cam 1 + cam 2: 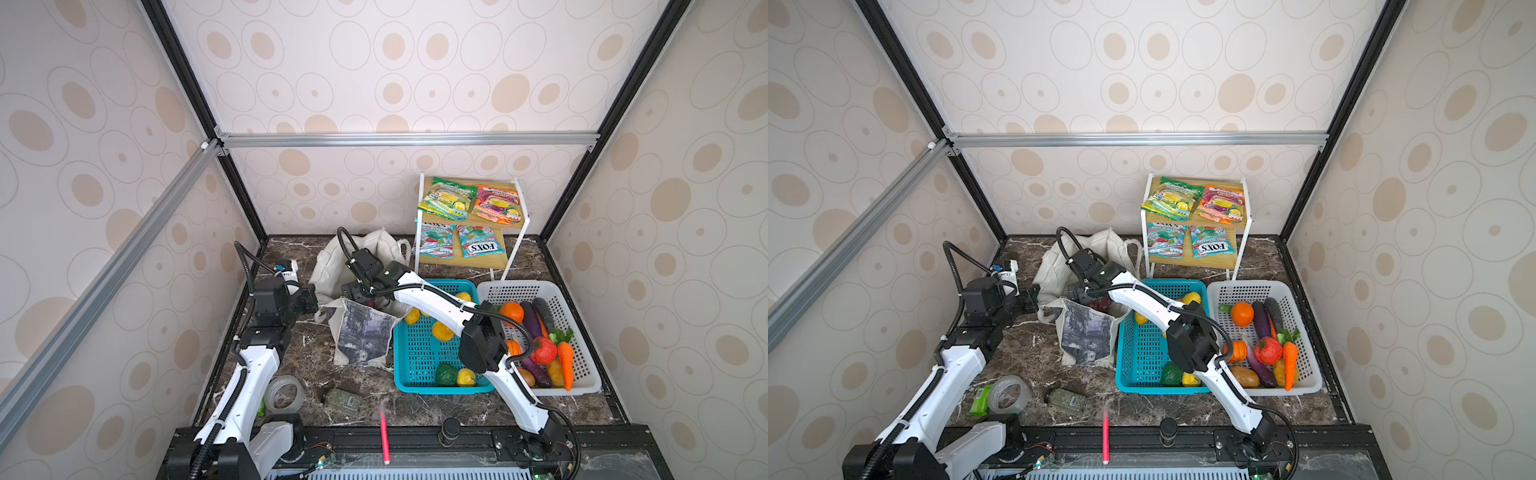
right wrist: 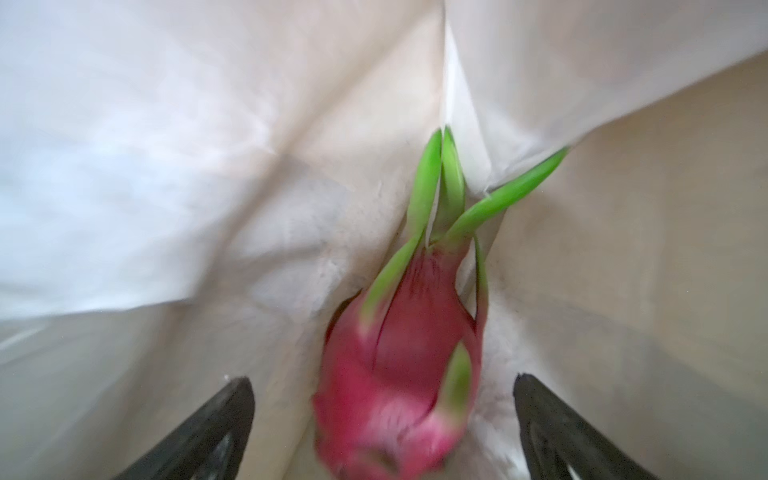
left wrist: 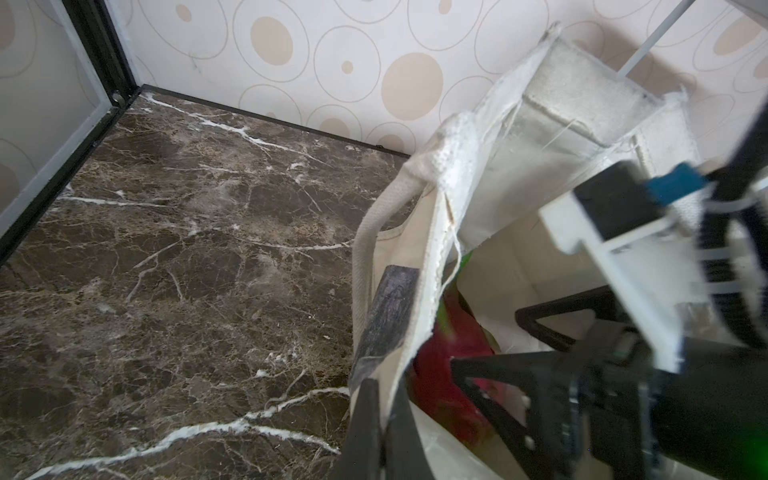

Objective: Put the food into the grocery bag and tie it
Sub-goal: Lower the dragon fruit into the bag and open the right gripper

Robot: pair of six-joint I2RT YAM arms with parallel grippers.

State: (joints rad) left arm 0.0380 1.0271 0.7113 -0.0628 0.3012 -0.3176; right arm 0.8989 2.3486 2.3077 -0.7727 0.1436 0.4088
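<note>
off-white canvas tote (image 1: pixel 365 336), dark grey-blue mottled square print panel on its side. pink toy dragon fruit (image 2: pixel 399 374), bright green leaf tips. teal plastic mesh basket (image 1: pixel 415 353); white plastic mesh basket (image 1: pixel 511 291). dark brown marble-pattern tabletop (image 3: pixel 166 270), white veins. cream wall panels (image 1: pixel 374 62), beige ovals in thin rings. glossy green snack packet (image 1: pixel 446 199), orange-red snack packet (image 1: pixel 496 203).

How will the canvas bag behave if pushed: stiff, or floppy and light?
Probably floppy: the grocery bag sags in folds, and the left gripper pinches its rim up. It likely crumples or slides when pushed: its walls are soft cloth.
</note>
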